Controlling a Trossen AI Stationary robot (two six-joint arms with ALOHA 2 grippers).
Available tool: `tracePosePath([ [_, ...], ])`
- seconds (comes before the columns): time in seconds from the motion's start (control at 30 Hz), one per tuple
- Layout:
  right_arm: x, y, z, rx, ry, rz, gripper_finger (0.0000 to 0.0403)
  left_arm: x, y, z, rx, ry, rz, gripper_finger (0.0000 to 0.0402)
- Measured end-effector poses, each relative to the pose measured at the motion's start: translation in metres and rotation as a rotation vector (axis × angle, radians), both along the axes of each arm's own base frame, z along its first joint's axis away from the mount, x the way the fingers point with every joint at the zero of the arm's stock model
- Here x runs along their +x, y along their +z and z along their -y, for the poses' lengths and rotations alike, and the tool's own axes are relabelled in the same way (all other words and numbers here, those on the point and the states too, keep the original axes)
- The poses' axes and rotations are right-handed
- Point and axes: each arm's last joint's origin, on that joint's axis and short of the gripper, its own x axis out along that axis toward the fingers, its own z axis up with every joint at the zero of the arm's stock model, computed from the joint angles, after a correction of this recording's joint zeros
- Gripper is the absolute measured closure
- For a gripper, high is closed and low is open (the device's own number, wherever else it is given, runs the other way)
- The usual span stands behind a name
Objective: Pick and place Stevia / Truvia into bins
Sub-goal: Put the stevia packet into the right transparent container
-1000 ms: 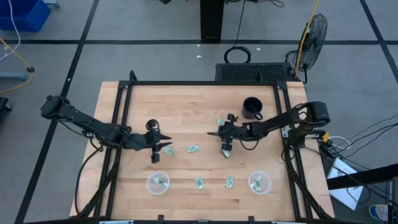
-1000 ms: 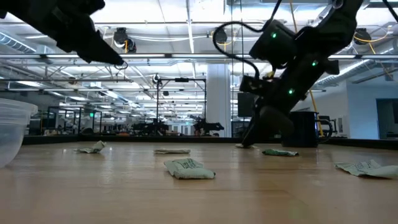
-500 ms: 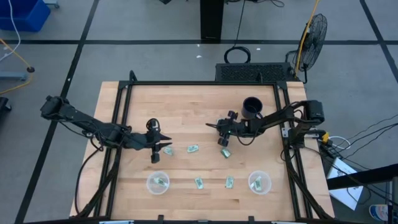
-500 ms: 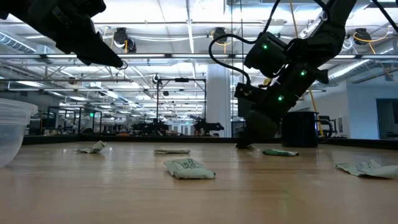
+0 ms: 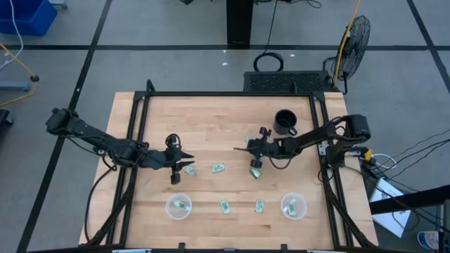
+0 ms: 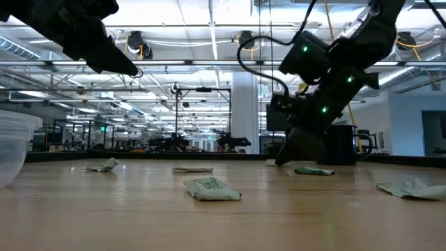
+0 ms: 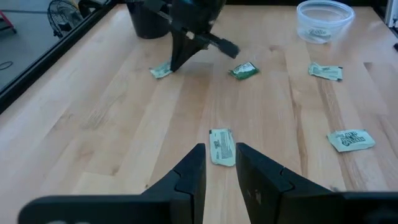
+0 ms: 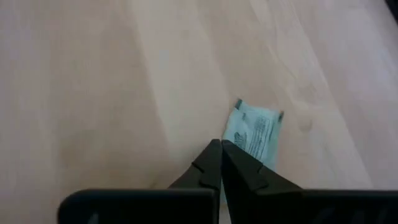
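Note:
Green-and-white sweetener packets lie flat on the wooden table. One lies far out by the mug, and three lie in a middle row. Two lie near the front. Two clear bins stand at the front, each with a packet inside. My right gripper is shut, its tip down at the table beside the far packet. My left gripper is open by a narrow gap and hovers above the table over the leftmost middle packet. My right gripper's shut fingertips come steeply from above, slanting down from the table's right. They stand at the tabletop right beside the far packet's near corner. The packet lies flat on the table. I cannot tell whether the tips touch it.
A black mug stands at the far right, close behind my right arm. A black frame rail runs around the tabletop. Bare wood lies at the far left of the table.
My right gripper has swung a little toward the table's far left, then come back to about where it was a second ago, with its tip low at the table throughout.

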Motion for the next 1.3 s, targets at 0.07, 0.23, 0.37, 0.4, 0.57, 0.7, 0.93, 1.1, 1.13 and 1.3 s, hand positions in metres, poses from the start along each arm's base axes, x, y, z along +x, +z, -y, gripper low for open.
tracePosePath([
  [0.07,0.003,0.016,-0.012,-0.023,0.026,0.062,0.0402,0.0,0.0,0.0,0.001,0.0,0.001,0.0309],
  [0.23,-0.003,0.061,-0.042,-0.034,0.101,0.235,0.0402,0.0,0.0,0.0,0.008,0.003,0.004,0.0309],
  [0.37,-0.013,0.085,-0.056,-0.058,0.122,0.317,0.0402,0.0,0.0,-0.001,0.025,-0.003,0.0,0.0309],
  [0.4,-0.014,0.084,-0.055,-0.076,0.109,0.301,0.0402,0.0,0.0,-0.001,0.037,-0.006,-0.001,0.0309],
  [0.57,-0.014,0.063,-0.035,-0.084,0.001,0.215,0.0382,0.002,0.002,-0.003,0.04,0.0,0.025,0.0309],
  [0.7,-0.014,0.037,-0.015,-0.044,-0.095,0.132,0.0337,0.003,0.003,-0.003,0.035,0.005,0.028,0.0309],
  [0.93,-0.013,0.017,-0.003,-0.013,-0.134,0.09,0.0261,0.003,0.003,-0.003,0.036,0.004,0.028,0.0309],
  [1.1,-0.012,0.004,0.006,0.086,-0.157,0.07,0.0239,0.003,0.003,-0.003,0.033,0.006,0.026,0.0309],
  [1.13,-0.013,0.0,0.007,0.088,-0.166,0.055,0.0238,0.002,0.002,-0.003,0.031,0.007,0.025,0.0309],
  [1.3,-0.012,-0.006,0.015,0.093,-0.204,0.045,0.0244,0.002,0.002,-0.003,0.03,0.008,0.024,0.0309],
])
